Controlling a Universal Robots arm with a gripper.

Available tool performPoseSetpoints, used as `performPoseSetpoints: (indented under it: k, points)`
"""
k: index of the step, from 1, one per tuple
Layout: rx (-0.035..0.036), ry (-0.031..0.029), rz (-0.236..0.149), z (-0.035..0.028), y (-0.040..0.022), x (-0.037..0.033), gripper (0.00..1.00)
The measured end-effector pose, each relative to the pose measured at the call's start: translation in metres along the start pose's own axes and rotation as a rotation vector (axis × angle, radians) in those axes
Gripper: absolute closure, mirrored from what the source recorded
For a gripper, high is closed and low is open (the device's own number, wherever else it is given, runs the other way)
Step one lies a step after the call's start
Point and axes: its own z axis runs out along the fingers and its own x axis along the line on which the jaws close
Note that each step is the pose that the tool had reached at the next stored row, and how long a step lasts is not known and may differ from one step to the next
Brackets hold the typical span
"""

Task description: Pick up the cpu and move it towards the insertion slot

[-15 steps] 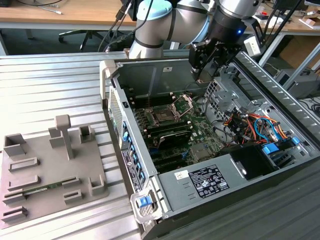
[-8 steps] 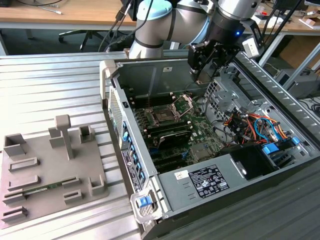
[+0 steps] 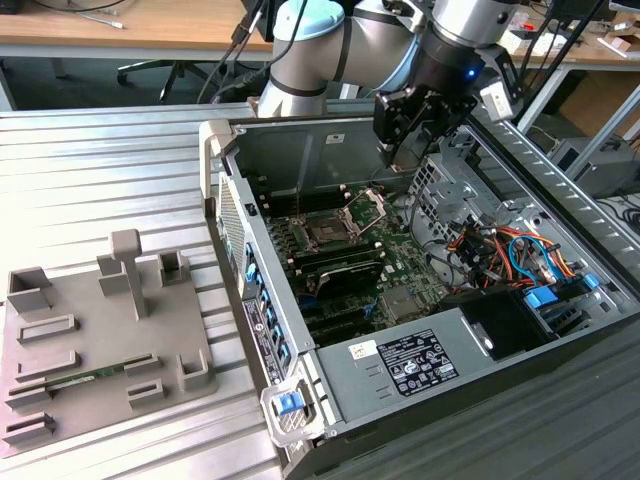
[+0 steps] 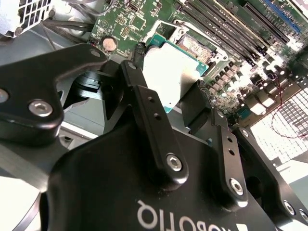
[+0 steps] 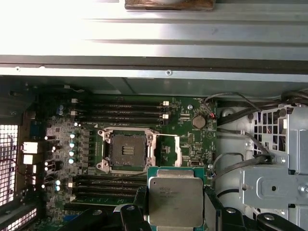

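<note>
The black two-fingered gripper [image 5: 175, 211] is closed on opposite edges of the small, flat, silvery square cpu [image 5: 174, 201], light, stiff and likely fragile underneath, held above the green board near the open metal-framed insertion slot [image 5: 126, 151].

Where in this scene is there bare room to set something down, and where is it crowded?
Free: ribbed metal table between grey tray and computer case. Crowded: the motherboard around the insertion slot, where the gripper holds the cpu.

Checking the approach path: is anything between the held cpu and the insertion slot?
Nothing visible. The end effector grips the cpu above the motherboard; the insertion slot lies open, its metal frame swung aside, with bare board between them.
</note>
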Motion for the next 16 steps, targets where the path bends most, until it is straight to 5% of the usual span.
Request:
performPoseSetpoints:
  k: [16]
  points:
    - [0.0,0.0,0.0,0.0078,0.0068,0.0061,0.45]
